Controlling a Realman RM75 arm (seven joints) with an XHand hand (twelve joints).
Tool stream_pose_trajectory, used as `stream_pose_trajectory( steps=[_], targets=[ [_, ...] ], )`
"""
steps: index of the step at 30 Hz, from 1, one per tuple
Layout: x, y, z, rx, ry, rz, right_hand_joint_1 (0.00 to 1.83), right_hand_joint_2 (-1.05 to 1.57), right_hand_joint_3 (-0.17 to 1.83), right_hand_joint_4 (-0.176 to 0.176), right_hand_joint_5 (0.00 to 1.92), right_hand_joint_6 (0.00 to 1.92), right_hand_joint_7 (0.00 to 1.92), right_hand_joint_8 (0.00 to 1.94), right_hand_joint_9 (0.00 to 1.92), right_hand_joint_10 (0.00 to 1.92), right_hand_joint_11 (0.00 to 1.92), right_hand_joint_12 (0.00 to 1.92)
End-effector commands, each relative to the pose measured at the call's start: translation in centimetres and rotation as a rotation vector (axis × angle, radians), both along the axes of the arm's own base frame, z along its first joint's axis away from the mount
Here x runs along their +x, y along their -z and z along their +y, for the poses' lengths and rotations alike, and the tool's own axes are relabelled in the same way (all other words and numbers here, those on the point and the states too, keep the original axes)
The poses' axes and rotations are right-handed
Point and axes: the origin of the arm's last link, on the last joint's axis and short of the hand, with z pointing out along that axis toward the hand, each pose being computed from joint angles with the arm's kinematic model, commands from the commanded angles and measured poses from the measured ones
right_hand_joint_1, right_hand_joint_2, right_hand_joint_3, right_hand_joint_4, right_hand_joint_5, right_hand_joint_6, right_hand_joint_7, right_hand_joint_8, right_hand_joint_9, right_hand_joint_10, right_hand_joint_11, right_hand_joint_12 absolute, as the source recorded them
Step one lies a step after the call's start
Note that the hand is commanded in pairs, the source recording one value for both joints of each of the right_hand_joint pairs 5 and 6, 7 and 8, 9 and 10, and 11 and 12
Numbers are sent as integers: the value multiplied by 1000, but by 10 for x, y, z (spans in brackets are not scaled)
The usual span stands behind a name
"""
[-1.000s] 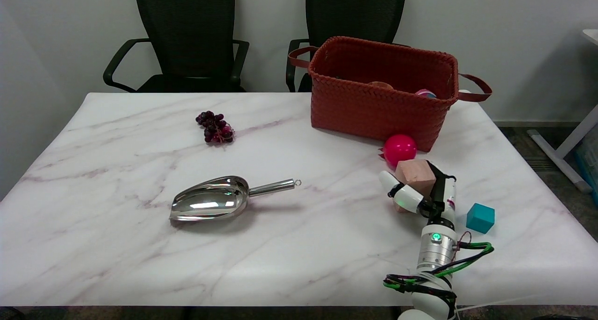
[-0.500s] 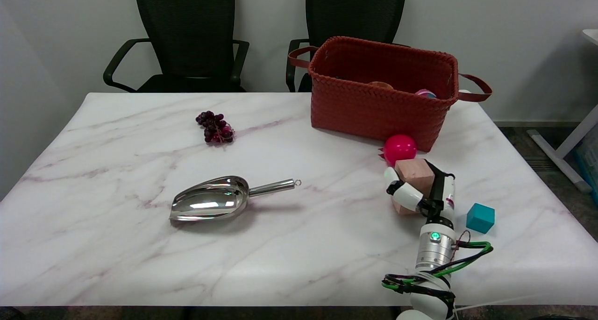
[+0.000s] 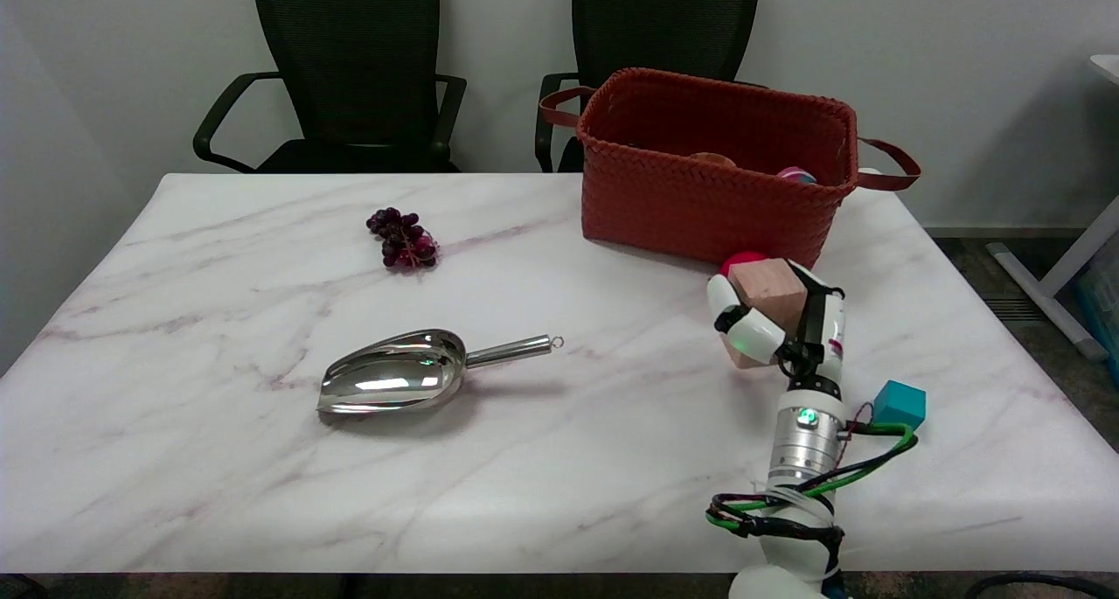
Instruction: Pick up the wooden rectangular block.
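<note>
Head view: the right hand point(image 3: 781, 323) grips the wooden rectangular block point(image 3: 769, 289), with white fingers point(image 3: 743, 326) wrapped across the block's left and lower faces and the black-and-white rest of the hand against its right side. The block sits tilted in the grasp, 1 pale top face turned toward the camera and a lower corner showing beneath the fingers. It appears lifted off the marble tabletop point(image 3: 524, 459), though the gap beneath it cannot be made out clearly. The block is at the right side of the tabletop, just in front of the woven red basket point(image 3: 699, 197), and it covers most of the pink ball point(image 3: 743, 260), of which only a sliver shows above the block's upper left edge. The wrist point(image 3: 800, 446) with a green light runs down toward the near edge, with green and black cables looped around it. A teal cube point(image 3: 900, 403) lies just right of the wrist. Well apart to the left, a metal scoop point(image 3: 398, 380) lies on its side, handle pointing right, and a bunch of dark grapes point(image 3: 402, 239) lies farther back. 2 black chairs point(image 3: 350, 66) stand behind the tabletop.
</note>
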Motion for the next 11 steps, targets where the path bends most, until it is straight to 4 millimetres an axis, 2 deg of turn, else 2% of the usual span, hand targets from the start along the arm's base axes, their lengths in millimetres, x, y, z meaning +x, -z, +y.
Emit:
stream_pose_trajectory(
  steps=[1, 11],
  targets=[
    [49, 2, -34, 50, -179, 66, 1159, 961, 814, 0, 1340, 1340, 1366, 1366, 1230, 1230, 1252, 1252],
    [85, -21, -70, 75, -249, 122, 1145, 984, 838, 0, 1351, 1351, 1409, 1409, 1283, 1283, 1222, 1222]
  ],
)
